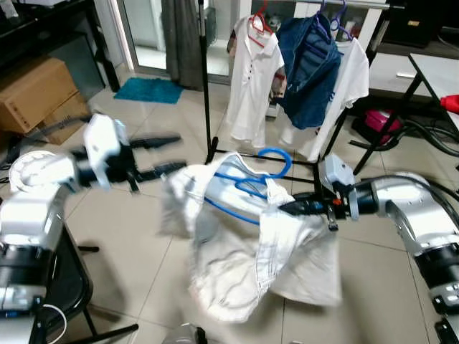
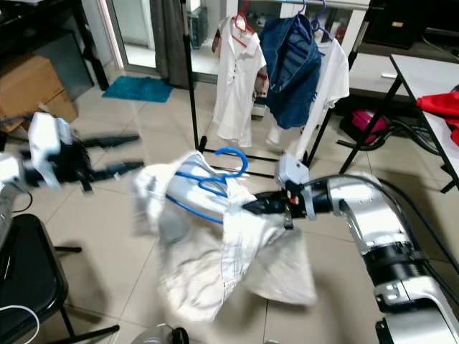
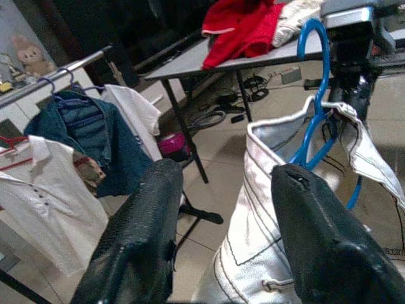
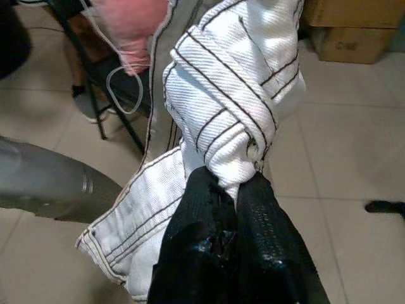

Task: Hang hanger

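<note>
1. Left gripper (image 1: 159,155): fingers spread, holding nothing, left of the garment.
2. White stitched fabric garment (image 1: 244,251) drapes on the blue plastic hanger (image 1: 251,183), mid-air, short of the black metal clothes rack (image 1: 206,79).
3. Right gripper (image 1: 287,208): clenched on fabric alone; the hanger may slip free.

no readable text, labels, brands or numbers anywhere

Left arm is stretched forward at about 10 o'clock, wrist level, left claw (image 1: 159,155) with its two black fingers (image 3: 136,244) spread wide and nothing between them. Right arm reaches in from 3 o'clock, right claw (image 1: 292,208) pinched tight on white fabric (image 4: 228,95).
</note>
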`<state>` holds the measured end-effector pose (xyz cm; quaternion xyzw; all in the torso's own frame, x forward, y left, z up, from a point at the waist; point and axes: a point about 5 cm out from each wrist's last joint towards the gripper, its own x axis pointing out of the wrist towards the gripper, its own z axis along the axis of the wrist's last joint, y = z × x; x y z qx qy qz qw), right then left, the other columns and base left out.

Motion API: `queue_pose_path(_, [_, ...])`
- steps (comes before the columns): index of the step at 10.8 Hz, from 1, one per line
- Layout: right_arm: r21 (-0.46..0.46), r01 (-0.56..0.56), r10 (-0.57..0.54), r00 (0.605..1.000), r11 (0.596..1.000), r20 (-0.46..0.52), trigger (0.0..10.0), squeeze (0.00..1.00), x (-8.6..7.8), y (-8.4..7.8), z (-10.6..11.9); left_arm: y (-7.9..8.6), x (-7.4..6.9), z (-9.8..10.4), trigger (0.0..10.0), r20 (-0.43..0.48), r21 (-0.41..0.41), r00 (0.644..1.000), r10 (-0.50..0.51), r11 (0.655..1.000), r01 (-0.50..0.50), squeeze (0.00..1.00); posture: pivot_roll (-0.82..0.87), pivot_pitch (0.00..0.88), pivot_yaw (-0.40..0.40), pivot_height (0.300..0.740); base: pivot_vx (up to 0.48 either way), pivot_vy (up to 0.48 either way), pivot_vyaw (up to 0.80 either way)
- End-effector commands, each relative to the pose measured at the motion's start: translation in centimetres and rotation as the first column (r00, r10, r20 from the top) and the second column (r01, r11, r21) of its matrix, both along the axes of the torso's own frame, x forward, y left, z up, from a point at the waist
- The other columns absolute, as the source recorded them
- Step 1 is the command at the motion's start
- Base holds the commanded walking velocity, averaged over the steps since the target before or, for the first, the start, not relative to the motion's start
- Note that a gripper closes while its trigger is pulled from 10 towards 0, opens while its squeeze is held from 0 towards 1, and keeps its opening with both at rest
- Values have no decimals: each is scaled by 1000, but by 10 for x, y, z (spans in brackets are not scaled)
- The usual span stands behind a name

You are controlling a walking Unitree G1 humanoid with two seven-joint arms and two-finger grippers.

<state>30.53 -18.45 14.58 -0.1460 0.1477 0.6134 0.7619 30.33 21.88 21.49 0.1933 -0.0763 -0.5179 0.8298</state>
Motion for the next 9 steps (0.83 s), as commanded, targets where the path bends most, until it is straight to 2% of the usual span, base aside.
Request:
queue_pose_path(1, [23,15,-17,997,1000,80,0,0,3,-1,16,3,3,7,10000,24,-12,999,23,1000,-23,1000,-90,0,26,740,0,0,0])
queue_pose_path(3, [45,93,-98,988,995,117,0,0,2,-2,14,-3,12,14,10000,14,-139,992,124,983,-121,1000,-93,0,28,740,0,0,0])
queue_pose_path(4, [75,128,-137,983,989,122,0,0,0,0,13,-8,17,13,10000,-29,-185,980,199,962,-200,1000,-93,0,30,740,0,0,0])
queue_pose_path(5, [171,241,-267,952,955,147,0,0,2,6,15,-20,21,-5,10000,-82,-149,954,290,942,-299,1000,-95,0,31,740,0,0,0])
queue_pose_path(6, [184,345,-375,912,920,164,0,0,3,11,13,-33,22,-25,10000,-115,-145,929,351,919,-366,1000,-105,3,32,740,0,0,0])
queue_pose_path(7, [201,402,-435,885,893,167,0,0,-1,19,12,-49,22,-39,10000,-150,-185,905,397,888,-420,1000,-114,8,36,740,0,0,0])
queue_pose_path(8, [226,431,-471,866,874,169,0,0,-4,24,17,-57,22,-44,10000,-129,-175,898,421,881,-439,973,-123,16,40,740,0,0,0])
queue_pose_path(9, [256,431,-478,864,865,159,0,0,-10,31,23,-61,24,-54,10000,-88,-107,883,462,876,-469,196,-128,24,36,740,0,0,0])
